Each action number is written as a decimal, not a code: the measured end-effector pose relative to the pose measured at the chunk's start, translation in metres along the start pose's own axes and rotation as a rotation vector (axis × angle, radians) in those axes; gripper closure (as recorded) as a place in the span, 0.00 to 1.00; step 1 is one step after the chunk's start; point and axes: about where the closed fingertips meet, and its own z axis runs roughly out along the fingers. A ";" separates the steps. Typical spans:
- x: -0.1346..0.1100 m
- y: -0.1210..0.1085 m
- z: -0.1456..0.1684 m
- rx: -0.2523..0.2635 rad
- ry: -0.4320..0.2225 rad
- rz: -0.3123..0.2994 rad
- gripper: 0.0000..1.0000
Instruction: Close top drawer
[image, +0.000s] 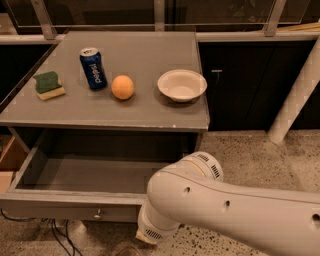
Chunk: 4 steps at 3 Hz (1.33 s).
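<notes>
The top drawer (75, 175) is a wide shallow grey drawer under the grey cabinet top (125, 112). It stands pulled far out toward me and its inside looks bare. Its flat front panel (50, 210) carries one small round metal knob (98, 215). My white arm (220, 210) reaches in from the right and bends down in front of the drawer's right end. The gripper is below the arm's wrist joint (155, 232), at the bottom edge of the view, and the arm hides it.
On the cabinet top stand a green and yellow sponge (48, 85), a blue soda can (93, 68), an orange (122, 87) and a white bowl (182, 85). A white pole (295, 100) leans at the right. Cables (60, 240) lie on the speckled floor below the drawer.
</notes>
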 end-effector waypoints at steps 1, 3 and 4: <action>-0.008 -0.013 0.015 0.005 -0.010 0.014 1.00; -0.036 -0.039 0.027 0.052 -0.069 0.014 1.00; -0.045 -0.049 0.031 0.066 -0.100 0.019 1.00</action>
